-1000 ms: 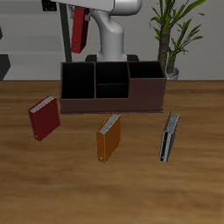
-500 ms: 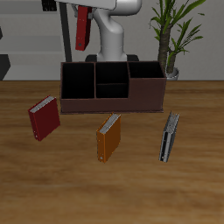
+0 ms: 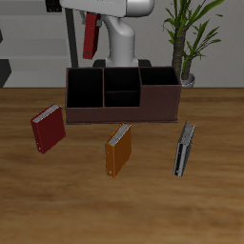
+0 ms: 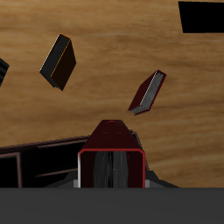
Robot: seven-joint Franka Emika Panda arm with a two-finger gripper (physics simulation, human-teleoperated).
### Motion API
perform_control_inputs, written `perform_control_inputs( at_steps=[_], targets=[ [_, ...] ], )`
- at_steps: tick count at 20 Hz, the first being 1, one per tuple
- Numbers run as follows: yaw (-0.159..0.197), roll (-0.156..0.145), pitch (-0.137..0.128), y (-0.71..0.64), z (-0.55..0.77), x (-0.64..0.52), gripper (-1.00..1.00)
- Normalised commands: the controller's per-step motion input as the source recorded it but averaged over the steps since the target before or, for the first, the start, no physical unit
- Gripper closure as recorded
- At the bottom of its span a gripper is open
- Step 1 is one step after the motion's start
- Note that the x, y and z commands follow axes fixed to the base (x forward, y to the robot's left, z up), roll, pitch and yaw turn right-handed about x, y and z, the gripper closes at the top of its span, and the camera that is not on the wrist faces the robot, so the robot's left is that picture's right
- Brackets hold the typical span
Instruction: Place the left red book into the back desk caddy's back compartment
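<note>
I have the left red book (image 3: 91, 35) pinched between my fingers (image 3: 92, 13), hanging upright in the air above the back desk caddy (image 3: 122, 95), over its end cell and short of the small back compartment (image 3: 121, 79). One caddy with four cells stands on the worktop (image 3: 191, 210). Three books lie there: one maroon book (image 3: 48, 129), one orange book (image 3: 119, 150), one grey book (image 3: 184, 150). One potted plant (image 3: 188, 33) stands behind.
</note>
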Motion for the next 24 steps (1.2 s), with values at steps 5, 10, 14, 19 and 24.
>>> perform_control_inputs(
  at_steps=[5,10,14,19,24],
  targets=[
    [0.01,-0.001,0.002,-0.02,-0.12,-0.15,1.0],
    [0.003,0.015,-0.006,0.05,-0.03,-0.23,1.0],
    [0.018,0.067,-0.007,0.17,-0.05,-0.33,1.0],
    [0.072,0.058,0.0,0.3,-0.14,-0.28,1.0],
    [0.068,0.038,-0.021,0.12,-0.03,-0.21,1.0]
  ],
)
